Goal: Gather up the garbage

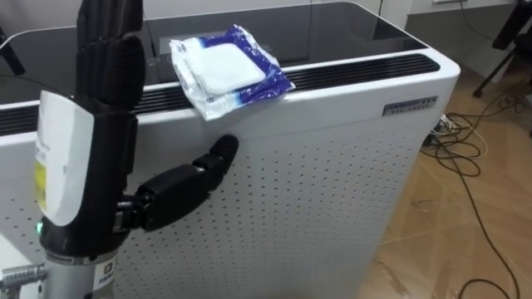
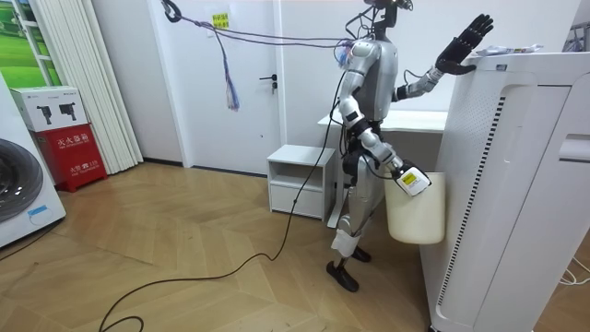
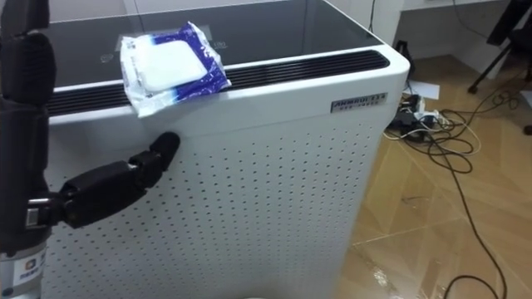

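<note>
A crumpled blue-and-white wipes packet lies on the top edge of a tall white perforated appliance, over its dark vent slot. My left hand is raised just left of the packet, open, fingers straight up and thumb stretched along the appliance's side, not touching the packet. In the room view I stand facing the appliance, left hand up near its top. My right hand hangs low, shut on the rim of a white bucket.
Cables trail over the wooden floor right of the appliance. Behind me stand a small white cabinet and a desk. A washing machine and a red box are far off at the room view's left.
</note>
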Robot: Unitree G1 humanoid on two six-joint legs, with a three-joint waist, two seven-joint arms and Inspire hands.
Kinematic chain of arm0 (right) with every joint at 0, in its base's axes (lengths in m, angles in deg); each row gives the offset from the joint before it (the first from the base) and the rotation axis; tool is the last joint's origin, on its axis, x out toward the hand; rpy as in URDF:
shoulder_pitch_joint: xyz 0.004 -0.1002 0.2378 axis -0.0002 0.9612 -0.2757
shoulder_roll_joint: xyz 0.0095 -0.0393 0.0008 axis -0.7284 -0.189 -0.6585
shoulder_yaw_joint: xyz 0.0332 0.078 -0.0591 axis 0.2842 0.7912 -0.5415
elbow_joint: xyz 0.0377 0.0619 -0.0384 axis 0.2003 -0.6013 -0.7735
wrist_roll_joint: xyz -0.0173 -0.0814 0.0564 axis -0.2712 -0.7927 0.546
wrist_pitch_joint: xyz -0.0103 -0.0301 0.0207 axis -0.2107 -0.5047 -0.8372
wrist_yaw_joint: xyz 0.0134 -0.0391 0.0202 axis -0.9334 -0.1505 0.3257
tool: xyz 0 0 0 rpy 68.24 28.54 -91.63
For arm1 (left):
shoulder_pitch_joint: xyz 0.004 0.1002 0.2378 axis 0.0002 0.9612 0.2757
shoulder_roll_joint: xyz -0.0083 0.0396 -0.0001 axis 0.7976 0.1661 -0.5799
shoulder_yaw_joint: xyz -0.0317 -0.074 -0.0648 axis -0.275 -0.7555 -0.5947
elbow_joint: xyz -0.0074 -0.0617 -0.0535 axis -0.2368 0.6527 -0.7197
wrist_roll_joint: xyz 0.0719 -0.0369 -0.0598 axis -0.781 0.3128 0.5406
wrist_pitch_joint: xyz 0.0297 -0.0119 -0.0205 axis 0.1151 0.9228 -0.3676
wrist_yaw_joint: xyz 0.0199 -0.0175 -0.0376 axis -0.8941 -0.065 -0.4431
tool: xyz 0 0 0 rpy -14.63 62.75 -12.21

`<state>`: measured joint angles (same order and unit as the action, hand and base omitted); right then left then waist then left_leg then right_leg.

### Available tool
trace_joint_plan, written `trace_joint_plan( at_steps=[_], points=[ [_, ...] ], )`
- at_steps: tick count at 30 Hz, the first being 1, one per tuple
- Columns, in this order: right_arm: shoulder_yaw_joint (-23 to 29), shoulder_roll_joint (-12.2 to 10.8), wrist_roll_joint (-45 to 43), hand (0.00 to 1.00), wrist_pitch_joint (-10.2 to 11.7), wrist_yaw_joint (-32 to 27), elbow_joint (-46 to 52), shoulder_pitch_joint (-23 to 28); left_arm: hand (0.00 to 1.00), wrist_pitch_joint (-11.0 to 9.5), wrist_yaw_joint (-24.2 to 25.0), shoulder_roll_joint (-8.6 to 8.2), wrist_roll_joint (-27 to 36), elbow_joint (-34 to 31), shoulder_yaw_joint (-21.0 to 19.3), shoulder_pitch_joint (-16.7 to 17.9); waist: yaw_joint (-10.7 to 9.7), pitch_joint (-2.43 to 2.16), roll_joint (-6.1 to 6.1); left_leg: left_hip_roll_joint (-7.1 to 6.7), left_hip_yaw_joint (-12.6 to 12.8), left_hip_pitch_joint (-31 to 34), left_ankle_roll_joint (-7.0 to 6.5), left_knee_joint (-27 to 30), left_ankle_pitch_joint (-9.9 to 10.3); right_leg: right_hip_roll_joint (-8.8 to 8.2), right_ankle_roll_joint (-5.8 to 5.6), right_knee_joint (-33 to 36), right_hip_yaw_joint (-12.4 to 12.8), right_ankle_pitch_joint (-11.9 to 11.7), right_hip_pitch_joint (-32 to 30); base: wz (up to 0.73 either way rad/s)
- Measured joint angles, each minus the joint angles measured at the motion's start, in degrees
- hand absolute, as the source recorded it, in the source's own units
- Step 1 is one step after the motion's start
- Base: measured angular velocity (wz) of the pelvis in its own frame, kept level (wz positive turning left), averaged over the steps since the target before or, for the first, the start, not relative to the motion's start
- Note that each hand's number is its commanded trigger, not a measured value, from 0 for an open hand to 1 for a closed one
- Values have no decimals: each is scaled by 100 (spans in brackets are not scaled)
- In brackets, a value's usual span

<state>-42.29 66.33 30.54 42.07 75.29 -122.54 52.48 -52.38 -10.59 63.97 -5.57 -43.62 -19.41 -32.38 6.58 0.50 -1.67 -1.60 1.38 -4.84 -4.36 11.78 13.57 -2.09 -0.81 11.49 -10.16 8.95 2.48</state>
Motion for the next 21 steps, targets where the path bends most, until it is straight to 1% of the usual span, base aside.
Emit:
trace_joint_plan(
  at_steps=[1, 3, 4, 5, 6, 7, 9, 13, 16, 18, 21],
  points=[
    [0, 11, 0, 100, 0, 1, 0, 0, 0, 17, 17, 15, -7, 0, 2, 0, -1, -8, -18, 0, 1, -1, 0, 0, 0, 0, 0, -2, 1, 0, 2, 0],
    [4, 87, -17, 100, 0, 12, 13, 0, 0, 92, 34, 183, -104, 8, 6, 39, -21, -40, -108, -1, 1, -12, 0, -5, 0, -2, 0, -6, 2, 0, 17, 0],
    [4, 107, -53, 100, -1, 12, 31, 0, 0, 106, 43, 228, -119, 8, 6, 56, -24, -41, -132, -1, 1, -17, 1, -6, -1, -1, 0, -4, 2, 0, 21, 0],
    [4, 143, -142, 100, -1, 16, 74, 0, 0, 138, 59, 292, -182, 9, 12, 92, -30, -28, -173, 0, 1, -41, 6, -13, -5, -1, 1, 2, 2, 0, 37, 0],
    [10, 160, -203, 100, -1, 17, 85, -2, 0, 171, 62, 329, -274, 16, 17, 136, -57, -28, -202, 3, 1, -46, 11, -20, -11, -1, 1, 11, -1, 0, 36, 0],
    [20, 161, -238, 100, -1, 18, 85, -2, 0, 195, 62, 349, -330, 22, 23, 142, -64, -29, -209, 6, 0, -48, 13, -29, -14, 2, 1, 13, -2, -1, 36, 0],
    [83, 157, -380, 100, -1, 35, 86, -2, 0, 235, 58, 438, -510, 35, 31, 143, -96, -25, -223, 8, 0, -78, 28, -93, -47, 8, 8, 22, 3, -5, 35, 0],
    [162, 167, -386, 100, -1, 7, 107, -1, 0, 271, 45, 529, -622, 44, 31, 147, -177, -18, -232, 11, 9, -72, 32, -145, -61, 17, 17, 25, 15, -10, 36, -1],
    [188, 171, -381, 100, -1, -27, 107, -2, 0, 278, 33, 648, -624, 60, 32, 145, -224, 1, -258, 11, 25, -79, 32, -104, -61, 23, 21, 25, 45, -13, 36, -2],
    [188, 160, -378, 100, -2, -7, 107, -3, 0, 279, 34, 766, -625, 61, 31, 142, -277, 21, -293, 5, 25, -78, 31, -98, -61, 18, 21, 25, 51, -13, 37, 0],
    [182, 140, -379, 100, -2, 73, 110, -3, 0, 315, 43, 871, -677, 58, 32, 133, -330, 27, -326, 5, 25, -79, 31, -103, -61, 18, 21, 24, 51, -13, 35, 0]
  ],
)
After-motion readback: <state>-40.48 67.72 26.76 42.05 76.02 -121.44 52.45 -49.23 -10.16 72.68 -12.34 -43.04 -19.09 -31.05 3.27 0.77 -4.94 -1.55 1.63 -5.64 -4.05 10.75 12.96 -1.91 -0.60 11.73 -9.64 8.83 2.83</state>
